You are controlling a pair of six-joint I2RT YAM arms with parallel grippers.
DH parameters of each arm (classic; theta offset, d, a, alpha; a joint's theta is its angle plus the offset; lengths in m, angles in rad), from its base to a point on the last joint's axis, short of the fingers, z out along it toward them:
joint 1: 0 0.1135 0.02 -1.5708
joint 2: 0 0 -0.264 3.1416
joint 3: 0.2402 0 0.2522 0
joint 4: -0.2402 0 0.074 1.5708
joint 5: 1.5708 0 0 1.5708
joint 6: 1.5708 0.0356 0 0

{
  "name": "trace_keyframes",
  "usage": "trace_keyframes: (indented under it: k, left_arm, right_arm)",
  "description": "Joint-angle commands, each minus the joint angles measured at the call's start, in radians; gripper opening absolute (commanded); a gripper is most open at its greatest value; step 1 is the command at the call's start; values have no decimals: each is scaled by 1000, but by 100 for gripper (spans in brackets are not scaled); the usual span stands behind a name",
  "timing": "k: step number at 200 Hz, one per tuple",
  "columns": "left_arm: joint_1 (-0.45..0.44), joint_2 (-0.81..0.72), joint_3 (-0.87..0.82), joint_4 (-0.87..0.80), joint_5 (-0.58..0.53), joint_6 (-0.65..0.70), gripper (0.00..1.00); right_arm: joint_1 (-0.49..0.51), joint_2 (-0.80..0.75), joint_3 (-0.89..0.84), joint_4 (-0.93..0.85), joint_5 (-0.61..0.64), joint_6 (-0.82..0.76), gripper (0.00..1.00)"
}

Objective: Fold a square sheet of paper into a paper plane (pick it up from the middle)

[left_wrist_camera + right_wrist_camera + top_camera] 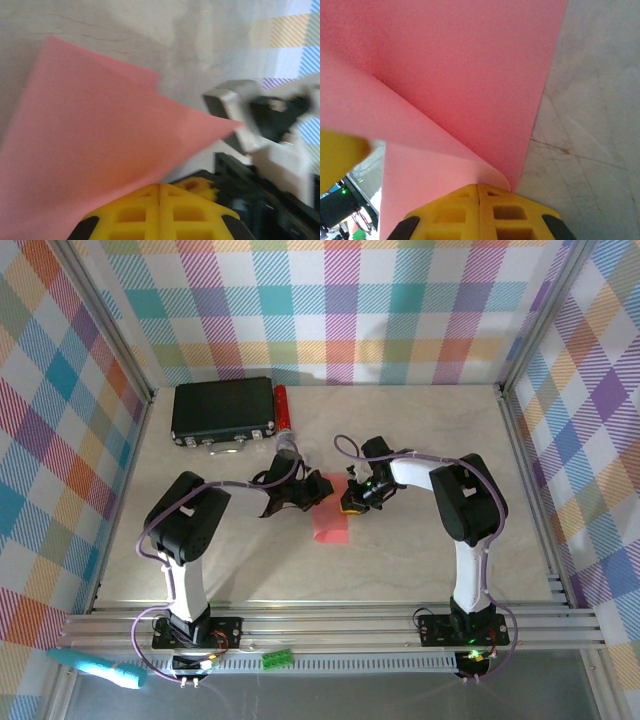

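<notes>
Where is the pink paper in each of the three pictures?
Top external: the pink paper lies in the middle of the table.
Left wrist: it fills the left and middle, with a folded corner pointing right.
Right wrist: it covers the top and left, curling down to the yellow fingers.
Shared landmark: the beige marbled table.
</notes>
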Motion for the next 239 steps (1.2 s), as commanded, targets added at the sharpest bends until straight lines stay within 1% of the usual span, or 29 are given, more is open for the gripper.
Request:
trace_keyframes:
  k: [1,19,41,74,94,114,132,148,178,208,239]
  left_arm:
    - [17,49,19,-9,-28,-9,0]
    - [39,60,7,-30,-43,12,0]
    - [88,44,-23,-70,-66,39,0]
    - [169,-9,-53,-199,-122,108,0]
    - [188,-41,-51,-226,-103,143,0]
    - [171,-87,-28,-218,-43,140,0]
    - [128,-129,1,-216,-31,135,0]
    - [85,-133,27,-204,-37,122,0]
    - [31,-59,92,-197,-47,99,0]
    - [25,27,157,-221,-84,82,0]
    - [27,86,200,-268,-138,103,0]
  right_arm:
    - [6,158,-81,-124,328,13,4]
    - [7,160,-79,-124,333,10,4]
    - [6,161,-81,-126,337,10,4]
    - [6,163,-82,-124,337,13,4]
    - [7,164,-80,-124,336,12,4]
    - [6,164,-80,-123,336,11,4]
    - [7,166,-81,-121,333,14,4]
    - [6,167,-84,-117,333,16,4]
    - [6,171,-84,-117,331,15,4]
    - [6,170,-86,-117,334,16,4]
    - [6,172,-84,-123,341,18,4]
